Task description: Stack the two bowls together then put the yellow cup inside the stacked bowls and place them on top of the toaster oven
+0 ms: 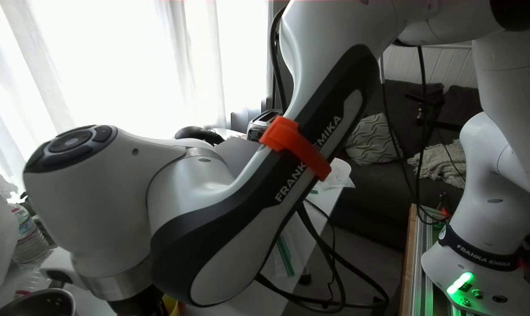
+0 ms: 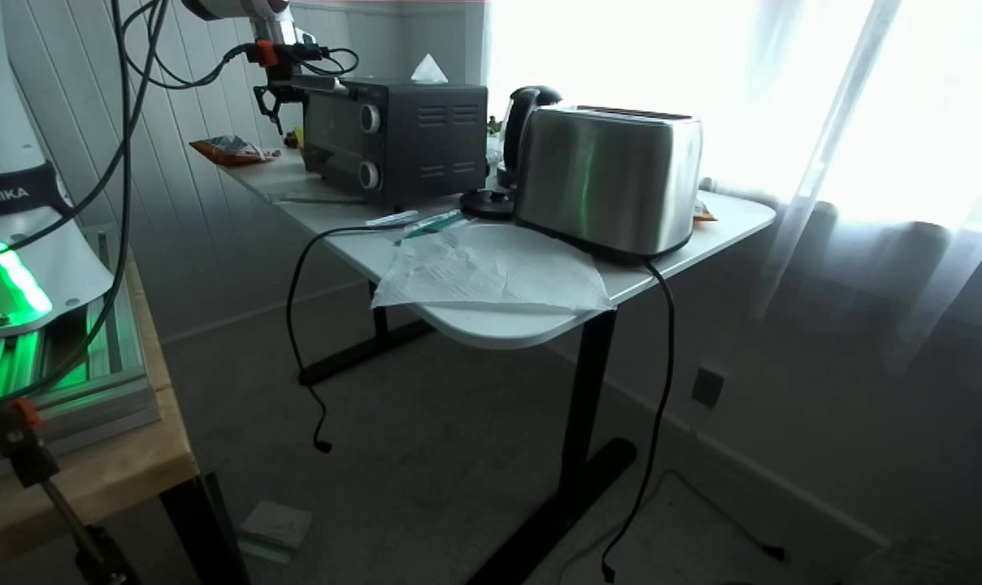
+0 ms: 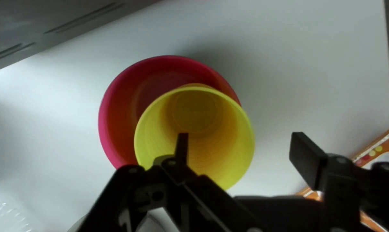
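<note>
In the wrist view a pink-red bowl (image 3: 117, 119) sits on the white table, and the yellow cup (image 3: 197, 151) stands in it. The lime-green bowl does not show; whether it is under the red one cannot be told. My gripper (image 3: 240, 141) is open and empty. One finger is over the cup's mouth; the other is outside the cup, right of its rim and apart from it. In an exterior view the gripper (image 2: 275, 110) hangs beside the black toaster oven (image 2: 434, 138), with a bit of yellow below it. The oven's slotted grey side (image 3: 52, 29) appears at the wrist view's upper left.
An orange snack packet (image 3: 386, 148) lies near the table edge, also seen in an exterior view (image 2: 231, 152). A silver toaster (image 2: 605, 179) and a kettle (image 2: 514, 138) stand beyond the oven. A dark pot (image 1: 45, 305) and a water bottle (image 1: 30, 235) are near the arm.
</note>
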Controlling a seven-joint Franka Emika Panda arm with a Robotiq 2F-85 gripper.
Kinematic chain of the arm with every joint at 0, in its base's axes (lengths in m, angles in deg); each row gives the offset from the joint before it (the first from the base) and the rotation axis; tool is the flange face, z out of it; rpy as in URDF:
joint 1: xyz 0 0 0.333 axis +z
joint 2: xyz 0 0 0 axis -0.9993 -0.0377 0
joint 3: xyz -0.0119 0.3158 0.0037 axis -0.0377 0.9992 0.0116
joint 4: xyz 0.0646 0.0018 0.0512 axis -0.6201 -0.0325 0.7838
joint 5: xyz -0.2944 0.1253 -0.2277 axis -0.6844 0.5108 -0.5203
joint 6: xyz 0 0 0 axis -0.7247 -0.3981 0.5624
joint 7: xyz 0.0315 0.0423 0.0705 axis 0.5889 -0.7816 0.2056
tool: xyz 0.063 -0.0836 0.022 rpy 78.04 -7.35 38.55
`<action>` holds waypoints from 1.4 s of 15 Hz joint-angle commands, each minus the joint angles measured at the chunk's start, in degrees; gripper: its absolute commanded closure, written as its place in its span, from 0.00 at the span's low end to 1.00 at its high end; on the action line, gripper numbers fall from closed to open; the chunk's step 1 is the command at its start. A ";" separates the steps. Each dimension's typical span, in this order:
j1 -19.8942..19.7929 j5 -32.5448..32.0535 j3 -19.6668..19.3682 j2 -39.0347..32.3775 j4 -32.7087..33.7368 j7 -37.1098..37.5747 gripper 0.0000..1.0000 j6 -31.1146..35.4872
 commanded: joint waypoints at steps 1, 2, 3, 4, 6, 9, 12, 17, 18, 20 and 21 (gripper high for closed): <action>-1.21 1.69 1.30 -1.56 0.76 -2.45 0.00 0.35; -1.29 1.78 1.35 -2.01 0.93 -2.71 0.00 0.35; -1.36 1.89 1.44 -2.39 1.10 -3.05 0.00 0.38; -1.43 1.98 1.50 -2.76 1.22 -3.39 0.00 0.52; -1.55 2.25 1.63 -3.32 1.42 -3.91 0.00 0.67; -1.66 2.48 1.79 -4.22 1.90 -4.46 0.11 1.01; -1.77 2.54 1.85 -4.78 2.06 -4.60 0.37 1.69; -1.90 2.67 1.95 -5.15 2.23 -4.63 0.73 2.54; -1.90 2.69 1.96 -5.25 2.35 -4.63 0.81 2.56; -1.91 2.66 1.89 -5.14 2.29 -4.51 0.94 2.56; -1.97 2.70 1.92 -5.06 2.23 -4.53 0.99 2.58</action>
